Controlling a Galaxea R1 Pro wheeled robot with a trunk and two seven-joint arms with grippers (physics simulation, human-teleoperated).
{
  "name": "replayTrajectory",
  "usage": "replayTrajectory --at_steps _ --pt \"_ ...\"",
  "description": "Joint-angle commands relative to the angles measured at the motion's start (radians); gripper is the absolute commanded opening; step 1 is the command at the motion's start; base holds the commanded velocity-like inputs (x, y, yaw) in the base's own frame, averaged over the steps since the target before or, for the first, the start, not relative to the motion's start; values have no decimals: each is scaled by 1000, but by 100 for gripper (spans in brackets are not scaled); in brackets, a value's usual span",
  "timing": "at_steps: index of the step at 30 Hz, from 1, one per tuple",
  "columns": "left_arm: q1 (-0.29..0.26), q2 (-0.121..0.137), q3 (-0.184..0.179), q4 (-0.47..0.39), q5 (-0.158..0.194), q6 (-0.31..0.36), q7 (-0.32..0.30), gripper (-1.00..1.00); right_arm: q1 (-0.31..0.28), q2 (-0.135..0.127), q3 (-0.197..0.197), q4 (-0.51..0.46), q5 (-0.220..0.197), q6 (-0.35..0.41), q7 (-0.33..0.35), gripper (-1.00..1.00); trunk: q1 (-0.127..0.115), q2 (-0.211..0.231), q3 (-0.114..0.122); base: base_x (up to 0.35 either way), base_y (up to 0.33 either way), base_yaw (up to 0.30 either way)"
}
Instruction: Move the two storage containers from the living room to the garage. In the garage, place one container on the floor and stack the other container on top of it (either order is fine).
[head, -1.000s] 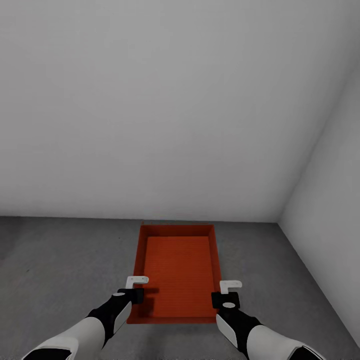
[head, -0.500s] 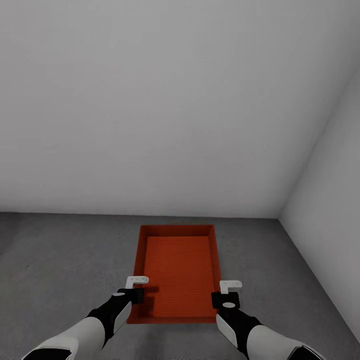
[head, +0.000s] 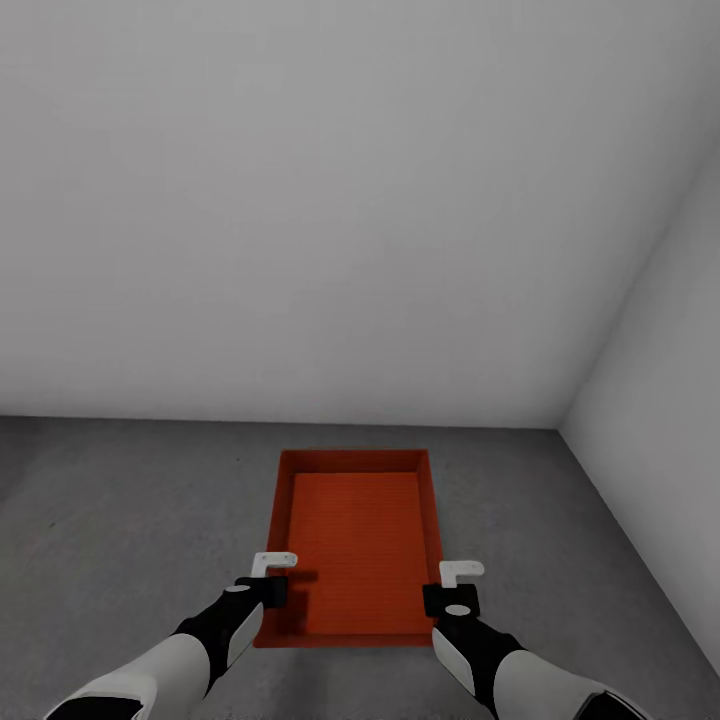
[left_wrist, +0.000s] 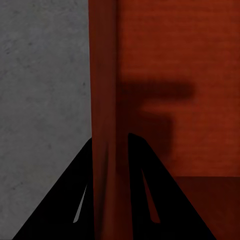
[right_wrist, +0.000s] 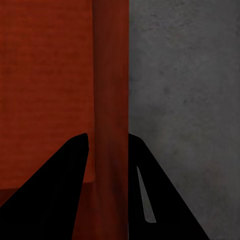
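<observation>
One orange-red storage container (head: 355, 540), open-topped and empty, hangs lengthwise between my two arms over the dark grey floor (head: 120, 520) of the garage. My left gripper (head: 272, 585) is shut on its left long wall, near the front end. In the left wrist view the fingers (left_wrist: 135, 165) straddle that wall (left_wrist: 105, 100), one inside and one outside. My right gripper (head: 450, 590) is shut on the right long wall in the same way, and the right wrist view has its fingers (right_wrist: 75, 165) on either side of the wall (right_wrist: 112, 75).
A plain white back wall (head: 300, 200) rises just beyond the container's far end. A second white wall (head: 670, 400) meets it in a corner at the right. Bare grey floor spreads to the left and to the right of the container.
The line where the back wall meets the floor has crept upward in the picture, so the view has shifted. The container and both grippers keep their places in the view.
</observation>
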Motion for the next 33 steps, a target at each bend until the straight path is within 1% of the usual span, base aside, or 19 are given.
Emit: replayTrajectory --at_steps 1,33 --pt "0 14 30 -1 -7 7 66 -100 -1 -1 -22 -1 14 -8 -22 -100 4 -8 -6 0 0 0" --pt "0 15 30 -1 -7 8 66 -100 -1 -1 -22 -1 14 -7 -22 -100 127 -232 -158 0 0 0"
